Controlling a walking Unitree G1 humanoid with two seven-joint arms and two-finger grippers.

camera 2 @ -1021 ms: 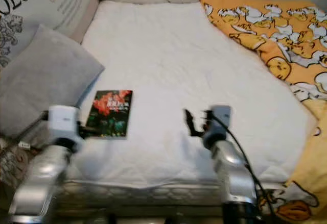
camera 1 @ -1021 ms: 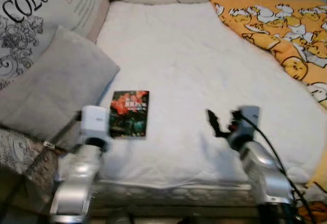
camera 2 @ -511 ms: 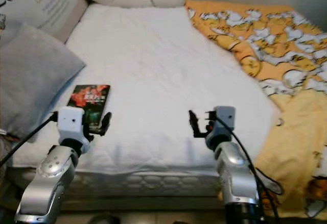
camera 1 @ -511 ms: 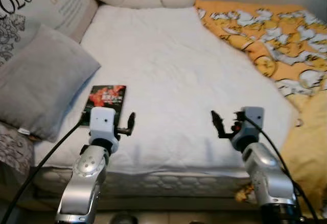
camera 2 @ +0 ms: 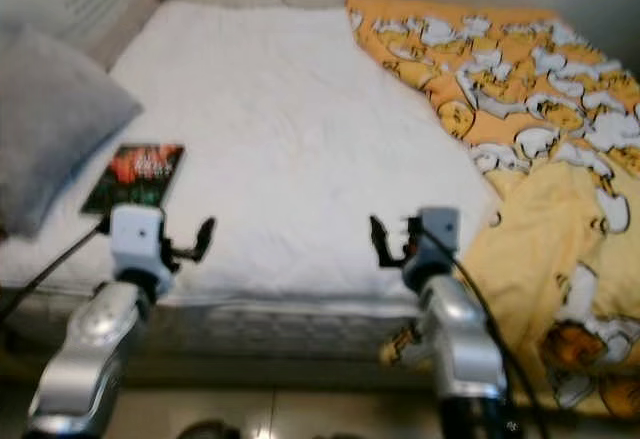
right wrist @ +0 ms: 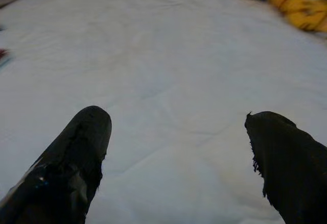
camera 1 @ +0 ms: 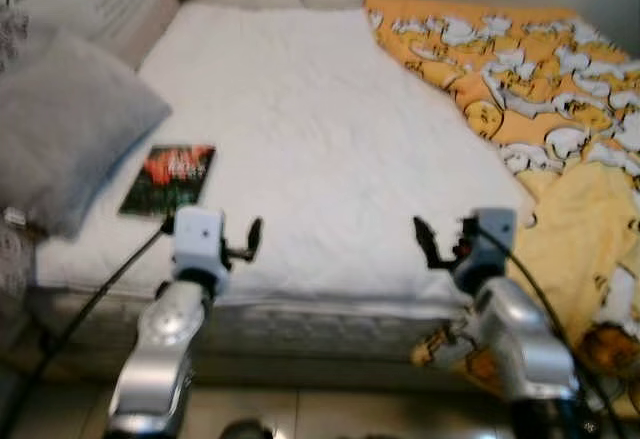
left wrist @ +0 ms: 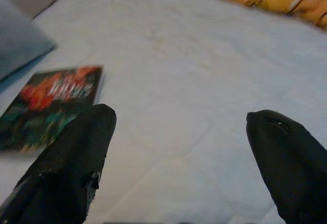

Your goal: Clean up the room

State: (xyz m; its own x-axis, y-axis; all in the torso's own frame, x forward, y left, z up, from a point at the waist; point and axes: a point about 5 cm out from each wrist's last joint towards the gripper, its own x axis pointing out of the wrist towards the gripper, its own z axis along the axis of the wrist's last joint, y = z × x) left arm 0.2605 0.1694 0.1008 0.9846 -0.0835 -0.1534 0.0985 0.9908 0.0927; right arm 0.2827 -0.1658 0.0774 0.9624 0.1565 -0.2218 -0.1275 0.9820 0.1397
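The book's [camera 1: 168,179] cover print is blurred past reading. The pillow [camera 1: 60,124] is cut off at the left edge, and the blanket [camera 1: 560,109] at the right edge.

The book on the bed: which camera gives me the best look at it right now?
The left eye view: the whole book lies flat on the white mattress beside the grey pillow. The right eye view shows the same. The left wrist view has it closer, but blurred and partly hidden by a finger of the left pincer.

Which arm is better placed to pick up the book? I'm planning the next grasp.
Probably the left. The book lies on the bed's left side, just ahead of the open left gripper; the right gripper sits farther off.
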